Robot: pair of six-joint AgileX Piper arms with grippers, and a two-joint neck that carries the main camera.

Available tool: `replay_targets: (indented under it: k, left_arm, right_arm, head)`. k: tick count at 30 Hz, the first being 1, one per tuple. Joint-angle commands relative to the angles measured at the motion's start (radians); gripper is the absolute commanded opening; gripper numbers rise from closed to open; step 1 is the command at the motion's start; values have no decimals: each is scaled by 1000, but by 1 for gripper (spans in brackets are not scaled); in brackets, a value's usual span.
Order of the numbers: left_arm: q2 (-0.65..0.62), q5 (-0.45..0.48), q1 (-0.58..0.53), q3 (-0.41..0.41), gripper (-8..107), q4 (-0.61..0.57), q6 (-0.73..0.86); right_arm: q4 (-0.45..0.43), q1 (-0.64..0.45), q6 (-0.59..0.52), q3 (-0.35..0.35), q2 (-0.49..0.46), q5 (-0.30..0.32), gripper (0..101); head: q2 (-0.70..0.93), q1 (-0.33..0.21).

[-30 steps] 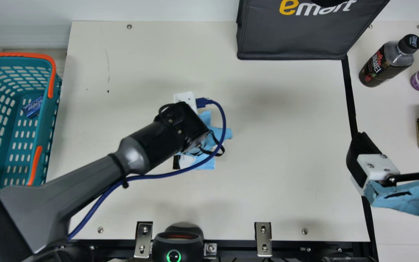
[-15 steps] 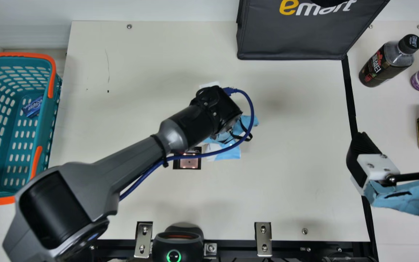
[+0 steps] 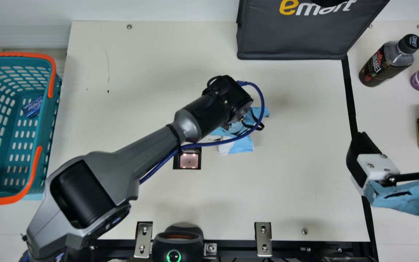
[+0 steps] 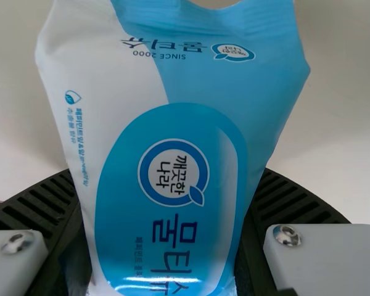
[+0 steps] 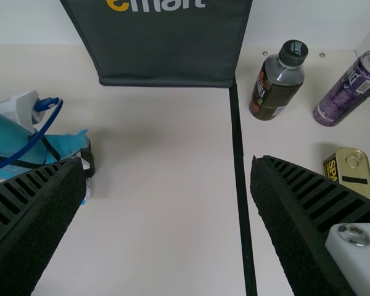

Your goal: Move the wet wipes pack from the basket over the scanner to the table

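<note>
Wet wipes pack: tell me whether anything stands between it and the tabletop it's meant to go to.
Nothing visible does. The left gripper holds the wet wipes pack over the table, and the scanner lies off to one side, flat in the tabletop. The spot directly under the pack is hidden.

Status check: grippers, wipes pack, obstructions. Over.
Left gripper holding wipes pack, right of lit scanner window; not yet released. Right gripper open, empty, off to the right. Blue cable loops beside left wrist, might snag.
</note>
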Motion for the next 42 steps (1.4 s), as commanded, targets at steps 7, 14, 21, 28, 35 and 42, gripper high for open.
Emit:
replay_targets:
  k: [7,14,21,28,35,42]
  left_arm:
    - [-16,-37,5,23,75,-28,23]
    - [-105,-117,27,117,90,-66,73]
    - [-276,-213,94,293,90,-145,237]
    - [-490,-278,219,507,90,-273,486]
    - [-707,-261,370,687,90,-371,716]
    - [-936,-185,518,807,90,-386,904]
  right_arm:
    - [0,0,0,0,0,0,95]
    - [0,0,0,0,0,0,95]
    - [0,0,0,0,0,0,95]
    - [0,0,0,0,0,0,95]
    - [0,0,0,0,0,0,95]
    - [0,0,0,0,0,0,95]
  head:
    - [2,-29]
    - [2,-29]
    - [2,-29]
    - [2,-29]
    - [2,-29]
    - [2,-29]
